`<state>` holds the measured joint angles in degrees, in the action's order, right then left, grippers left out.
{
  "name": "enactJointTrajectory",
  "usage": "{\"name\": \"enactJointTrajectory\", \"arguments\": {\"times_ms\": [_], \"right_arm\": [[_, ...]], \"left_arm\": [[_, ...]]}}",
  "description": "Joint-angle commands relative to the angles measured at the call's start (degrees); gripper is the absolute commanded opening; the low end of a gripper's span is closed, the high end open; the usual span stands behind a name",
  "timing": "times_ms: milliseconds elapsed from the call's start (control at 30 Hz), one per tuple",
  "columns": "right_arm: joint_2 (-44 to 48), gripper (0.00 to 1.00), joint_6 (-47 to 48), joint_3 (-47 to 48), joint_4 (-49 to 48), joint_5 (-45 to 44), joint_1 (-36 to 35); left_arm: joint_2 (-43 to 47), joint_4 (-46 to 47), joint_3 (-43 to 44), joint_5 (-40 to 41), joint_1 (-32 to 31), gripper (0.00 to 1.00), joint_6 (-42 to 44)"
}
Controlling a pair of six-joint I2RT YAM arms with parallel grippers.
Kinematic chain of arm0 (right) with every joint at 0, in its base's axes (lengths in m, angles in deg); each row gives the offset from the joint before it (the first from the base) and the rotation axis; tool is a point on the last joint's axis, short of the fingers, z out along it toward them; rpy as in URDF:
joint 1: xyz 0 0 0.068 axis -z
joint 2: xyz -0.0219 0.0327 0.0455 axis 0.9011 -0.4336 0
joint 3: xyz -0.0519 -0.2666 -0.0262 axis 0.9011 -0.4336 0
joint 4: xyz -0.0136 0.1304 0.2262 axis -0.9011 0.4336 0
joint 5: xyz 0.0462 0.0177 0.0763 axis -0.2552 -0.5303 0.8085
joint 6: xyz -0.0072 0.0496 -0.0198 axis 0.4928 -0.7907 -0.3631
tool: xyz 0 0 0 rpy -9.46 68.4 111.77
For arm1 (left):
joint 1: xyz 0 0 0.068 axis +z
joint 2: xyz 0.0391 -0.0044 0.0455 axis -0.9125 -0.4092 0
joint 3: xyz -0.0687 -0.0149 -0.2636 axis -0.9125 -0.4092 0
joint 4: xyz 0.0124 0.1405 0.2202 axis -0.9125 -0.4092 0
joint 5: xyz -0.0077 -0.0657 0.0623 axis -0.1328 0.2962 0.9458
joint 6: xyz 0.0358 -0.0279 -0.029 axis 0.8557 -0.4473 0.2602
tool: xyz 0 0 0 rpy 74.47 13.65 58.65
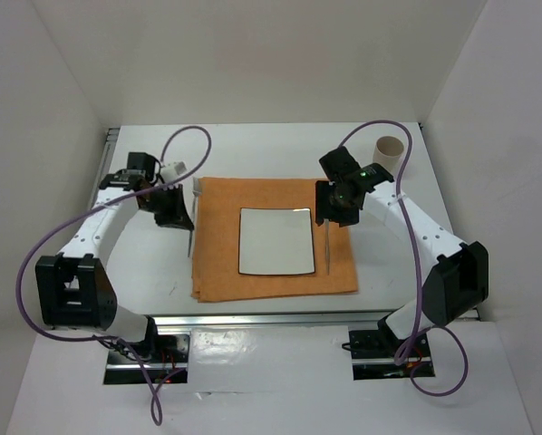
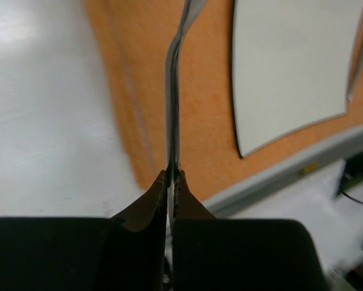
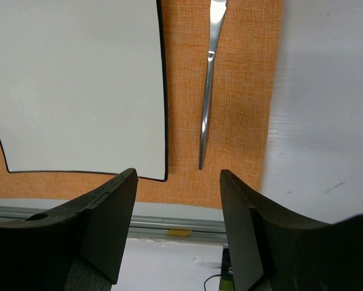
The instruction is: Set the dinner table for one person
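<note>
Near rail: a metal rail (image 1: 271, 317) runs along the closest edge of the surface (image 1: 280, 145), just beyond the two arm bases.
Surface: white and flat. It spreads from that rail to the far wall and carries everything else.
Cloth: an orange cloth (image 1: 218, 272) lies flat on the middle of the surface, its near edge close to the rail.
Plate: a square white plate (image 1: 273, 240) with a dark rim sits on the cloth, roughly centred.
Loose utensil: a slim silver utensil (image 3: 206, 103) lies on the cloth just right of the plate. It runs alongside the plate's edge without touching it.
Right hand: the right hand (image 3: 178, 173) is released, its fingers spread wide. It hangs above the loose utensil's far end and grasps nothing.
Left hand: the left hand (image 2: 172, 176) is clenched on the middle of a thin metal utensil (image 2: 172, 109).
Held utensil: it reaches toward the near rail over the cloth's left border. Whether it touches the cloth cannot be told.
Cup: a brown cylinder-shaped cup (image 1: 391, 148) stands upright at the far right of the surface, well apart from the cloth.
</note>
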<state>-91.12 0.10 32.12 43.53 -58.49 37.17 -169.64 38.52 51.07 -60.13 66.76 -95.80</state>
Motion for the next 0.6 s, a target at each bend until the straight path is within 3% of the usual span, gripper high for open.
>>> {"name": "enactJointTrajectory", "arguments": {"times_ms": [0,133,267,367,567], "right_arm": [[2.6,0.65,-0.7,0.0,-1.7,0.3,-0.6],[3.7,0.65,-1.3,-0.6,-0.6,0.3,-0.6],[4.8,0.65,-2.3,-1.3,0.0,0.3,-0.6],[5.4,0.65,-2.3,-2.6,-0.5,0.3,-0.6],[3.3,0.65,-1.8,-1.4,0.0,0.3,-1.1]], "left_arm": [[-1.7,1.7,-6.0,-14.3,-2.8,0.0,-6.0],[-1.7,14.8,-14.0,-22.2,-5.9,0.0,-11.7],[-4.3,16.3,-14.0,-13.9,-10.2,0.0,-14.2],[-6.9,19.8,-15.6,-17.3,-10.2,0.0,-16.9],[-11.7,27.3,-16.7,-14.7,-10.8,0.0,-18.2]]}}
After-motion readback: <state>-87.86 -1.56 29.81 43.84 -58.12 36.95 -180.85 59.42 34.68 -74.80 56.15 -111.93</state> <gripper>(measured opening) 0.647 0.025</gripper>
